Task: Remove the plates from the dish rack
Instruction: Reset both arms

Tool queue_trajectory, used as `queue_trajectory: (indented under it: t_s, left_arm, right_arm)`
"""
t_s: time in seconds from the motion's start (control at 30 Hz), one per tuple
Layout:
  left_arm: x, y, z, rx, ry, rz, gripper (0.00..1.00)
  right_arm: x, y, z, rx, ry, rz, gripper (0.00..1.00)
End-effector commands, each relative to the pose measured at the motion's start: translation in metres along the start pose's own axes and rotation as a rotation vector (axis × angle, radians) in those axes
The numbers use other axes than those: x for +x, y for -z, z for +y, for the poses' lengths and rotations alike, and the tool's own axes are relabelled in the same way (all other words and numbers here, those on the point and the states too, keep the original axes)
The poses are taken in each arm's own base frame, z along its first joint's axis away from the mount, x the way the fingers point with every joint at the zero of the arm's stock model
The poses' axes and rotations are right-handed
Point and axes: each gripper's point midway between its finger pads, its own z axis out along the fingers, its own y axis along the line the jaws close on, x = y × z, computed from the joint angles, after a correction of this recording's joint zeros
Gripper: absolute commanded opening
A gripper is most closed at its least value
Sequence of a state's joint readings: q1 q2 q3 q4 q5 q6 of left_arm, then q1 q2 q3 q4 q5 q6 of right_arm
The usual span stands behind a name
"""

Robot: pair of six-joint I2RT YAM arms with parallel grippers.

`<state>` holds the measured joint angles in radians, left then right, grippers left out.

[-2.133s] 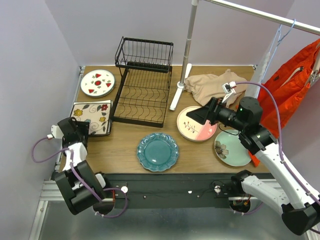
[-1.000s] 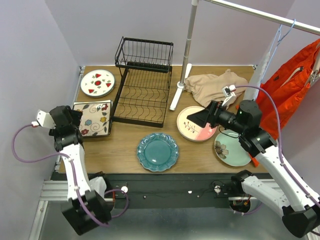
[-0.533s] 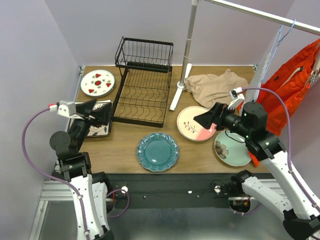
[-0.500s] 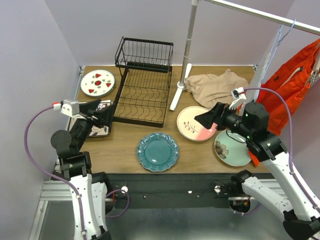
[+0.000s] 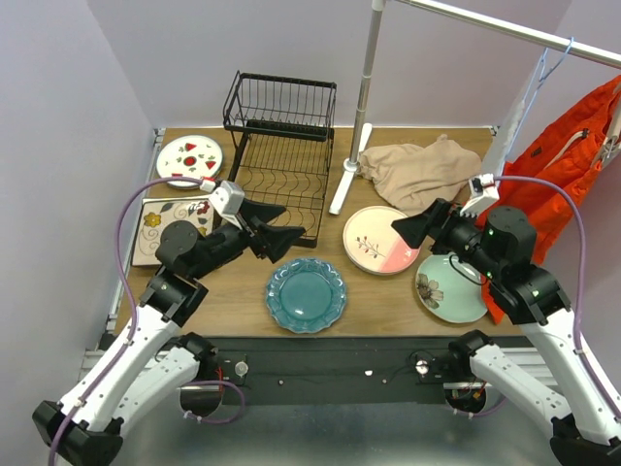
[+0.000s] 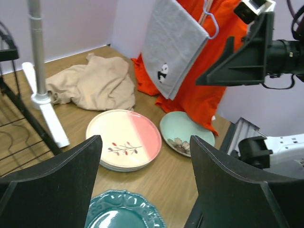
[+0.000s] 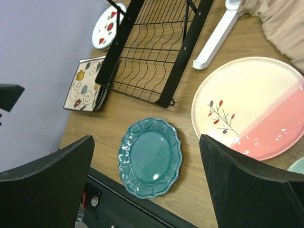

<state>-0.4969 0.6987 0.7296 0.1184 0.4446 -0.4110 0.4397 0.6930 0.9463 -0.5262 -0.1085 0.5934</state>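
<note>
Rack cleared, both grippers free.
Nearest me, the scalloped teal ceramic plate (image 5: pixel 306 294) lay flat on the wooden table (image 5: pixel 374 303). My left gripper (image 6: pixel 145 140) and right gripper (image 7: pixel 146 137) hovered either side, each with jaws spread wide and holding nothing. Beyond lay the pale green floral plate (image 5: pixel 449 288) and cream-and-pink round plate (image 5: pixel 381 239) on the right, the square floral plate (image 5: pixel 175 228) on the left, and the red-fruit white plate (image 5: pixel 189 160) far left. The black wire dish rack (image 5: pixel 277 165), far centre, stood empty; I judged nothing remained to unload.

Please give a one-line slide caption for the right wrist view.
Open right gripper overlooking teal plate, cream-pink plate and empty dish rack.
</note>
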Motion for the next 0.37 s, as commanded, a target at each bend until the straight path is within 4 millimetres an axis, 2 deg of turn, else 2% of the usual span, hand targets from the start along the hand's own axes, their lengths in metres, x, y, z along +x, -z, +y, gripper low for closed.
queue_trajectory:
  t_s: [0.0,0.07,0.33]
  left_arm:
    - [-0.012,-0.008,-0.025,0.038,-0.01,-0.047,0.83]
    - [-0.012,-0.009,-0.038,0.072,-0.001,-0.053,0.83]
    - [-0.022,-0.005,-0.049,0.09,0.01,-0.098,0.83]
  right_arm:
    - [-0.01,0.011,-0.002,0.026,0.006,-0.05,1.0]
    - [-0.013,0.013,0.001,0.014,0.015,-0.057,1.0]
    - [-0.018,0.02,0.007,-0.003,0.026,-0.073,1.0]
